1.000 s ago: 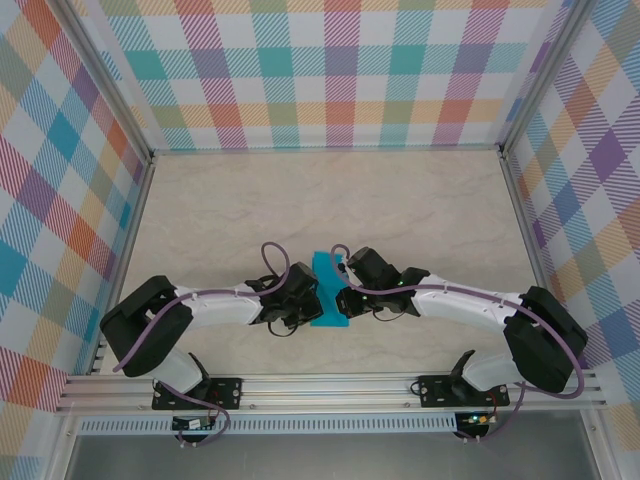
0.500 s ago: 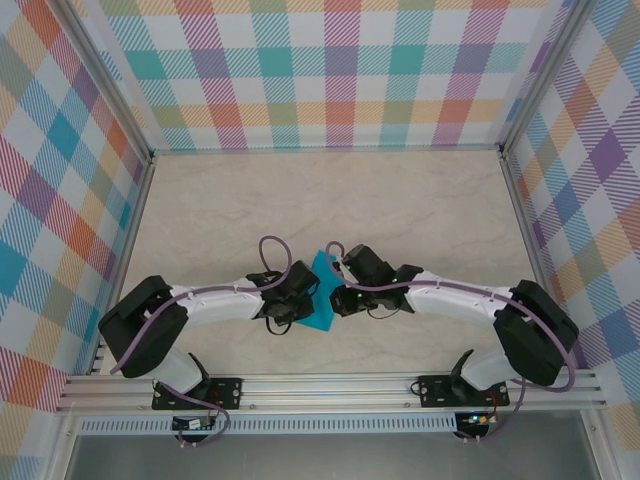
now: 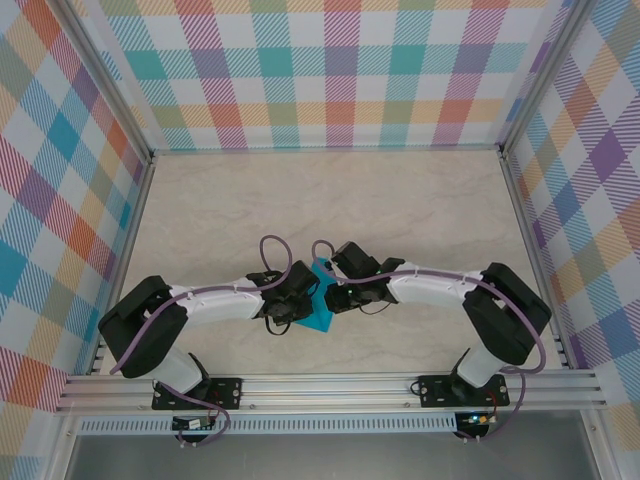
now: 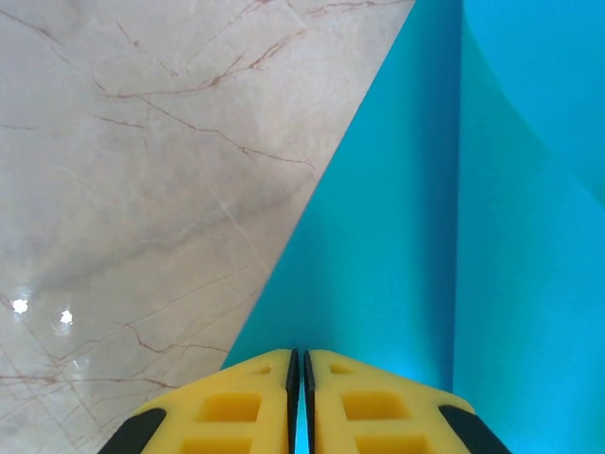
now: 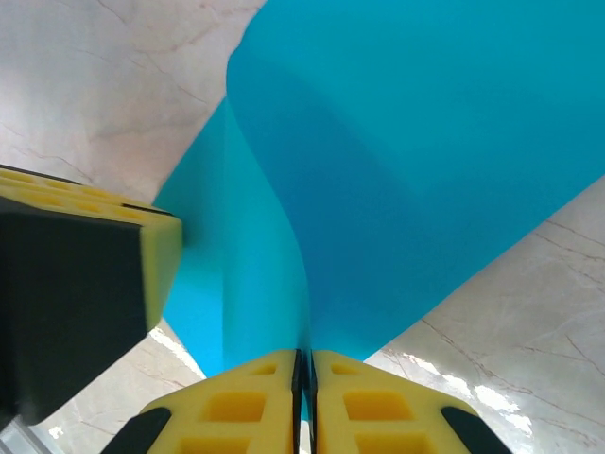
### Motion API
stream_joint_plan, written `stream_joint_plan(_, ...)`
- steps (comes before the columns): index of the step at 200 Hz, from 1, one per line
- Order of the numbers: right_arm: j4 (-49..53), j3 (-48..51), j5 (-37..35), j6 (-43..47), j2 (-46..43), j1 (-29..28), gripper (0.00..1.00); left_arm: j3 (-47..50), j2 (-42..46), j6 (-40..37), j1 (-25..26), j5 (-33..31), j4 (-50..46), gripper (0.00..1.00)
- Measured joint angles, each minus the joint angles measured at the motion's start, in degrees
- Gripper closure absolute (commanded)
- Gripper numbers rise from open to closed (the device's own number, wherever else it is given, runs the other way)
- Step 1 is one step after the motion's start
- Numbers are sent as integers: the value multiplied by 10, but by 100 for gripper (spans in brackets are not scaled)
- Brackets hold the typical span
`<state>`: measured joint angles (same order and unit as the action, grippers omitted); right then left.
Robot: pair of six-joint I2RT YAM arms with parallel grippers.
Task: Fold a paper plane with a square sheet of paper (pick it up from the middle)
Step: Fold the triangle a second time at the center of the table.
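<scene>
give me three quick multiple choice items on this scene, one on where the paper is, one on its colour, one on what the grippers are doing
1. Where is the paper?
A. at the far end
B. between the left gripper and the right gripper
C. in the left corner

2. What colour is the paper?
A. red
B. white
C. teal-blue

3. How are the grippers?
A. both shut
B. both wide open
C. one open, one shut

Answers:
1 B, the top view shows both arms meeting at the sheet.
2 C, it is teal-blue in all three views.
3 A, each wrist view shows the jaws closed, only the right pair with the paper between them.
</scene>
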<state>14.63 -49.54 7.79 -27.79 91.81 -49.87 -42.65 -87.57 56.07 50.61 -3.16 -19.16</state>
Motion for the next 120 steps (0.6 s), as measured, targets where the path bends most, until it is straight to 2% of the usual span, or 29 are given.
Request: stream_joint_plan(120, 9, -16, -18, 10, 33, 0, 87, 3, 3, 1, 0, -5, 2, 87)
